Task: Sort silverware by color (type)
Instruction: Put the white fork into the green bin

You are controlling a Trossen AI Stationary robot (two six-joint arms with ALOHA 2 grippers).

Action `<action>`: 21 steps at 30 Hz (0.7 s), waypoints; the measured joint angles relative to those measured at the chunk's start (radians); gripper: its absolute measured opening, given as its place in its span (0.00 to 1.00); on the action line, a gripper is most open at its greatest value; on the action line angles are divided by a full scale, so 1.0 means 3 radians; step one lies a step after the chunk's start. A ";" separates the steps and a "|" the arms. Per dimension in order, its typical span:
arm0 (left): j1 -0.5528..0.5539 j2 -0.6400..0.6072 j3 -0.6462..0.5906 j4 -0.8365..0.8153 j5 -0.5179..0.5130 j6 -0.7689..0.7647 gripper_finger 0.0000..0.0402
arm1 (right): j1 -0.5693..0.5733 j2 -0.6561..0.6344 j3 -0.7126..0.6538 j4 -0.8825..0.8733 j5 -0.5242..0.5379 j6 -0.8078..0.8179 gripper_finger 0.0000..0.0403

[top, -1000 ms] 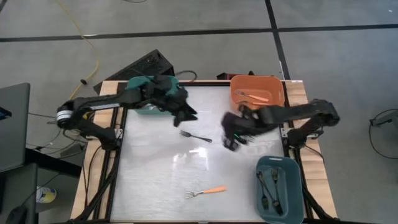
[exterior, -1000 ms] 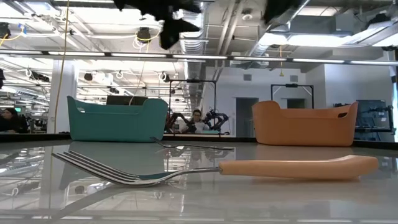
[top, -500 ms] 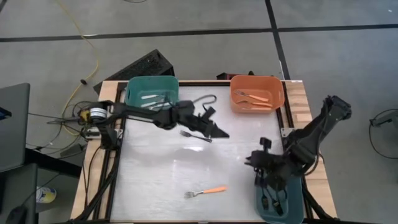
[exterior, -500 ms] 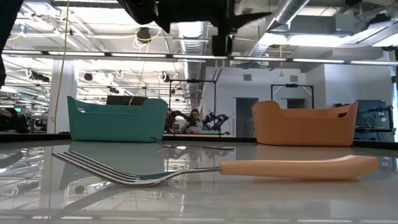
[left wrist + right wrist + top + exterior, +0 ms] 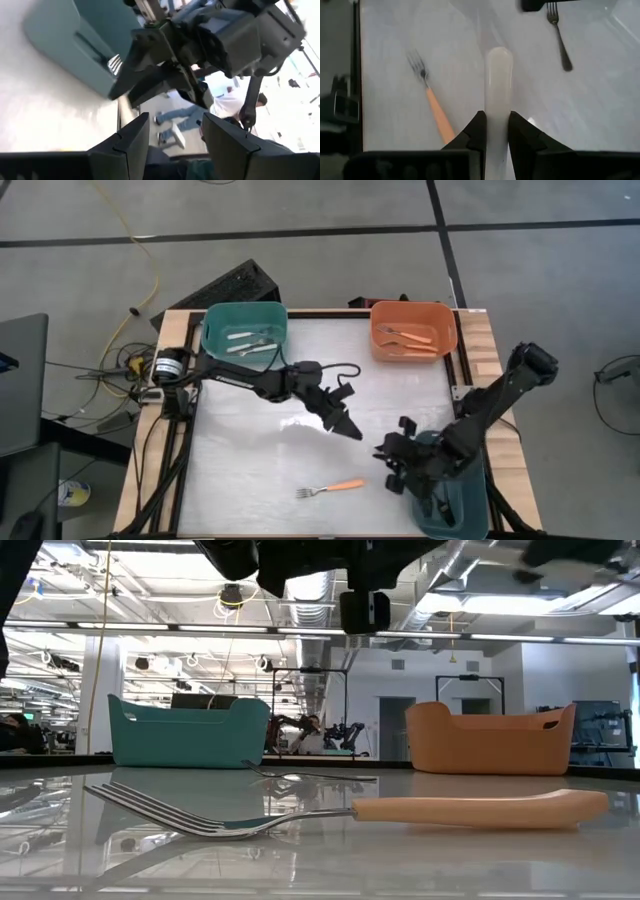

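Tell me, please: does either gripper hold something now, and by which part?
The right gripper holds a white-handled utensil by one end of its handle. The left gripper is open and empty.

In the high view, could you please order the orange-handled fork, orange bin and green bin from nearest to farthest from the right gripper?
From the right gripper:
1. Orange-handled fork, beside it on the table's near part.
2. Orange bin, far right corner.
3. Green bin, far left corner.

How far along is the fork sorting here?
Done: white-handled forks in the green bin, orange-handled ones in the orange bin. In hand: the right gripper is shut on a white-handled fork; the left gripper hovers open mid-table. Left: an orange-handled fork and a dark fork lie on the table.
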 joint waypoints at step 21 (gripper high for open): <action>-0.0128 -0.0003 0.0002 -0.1032 -0.0387 0.0601 0.42 | -0.0466 0.0335 0.0005 0.0494 -0.0592 -0.0271 0.19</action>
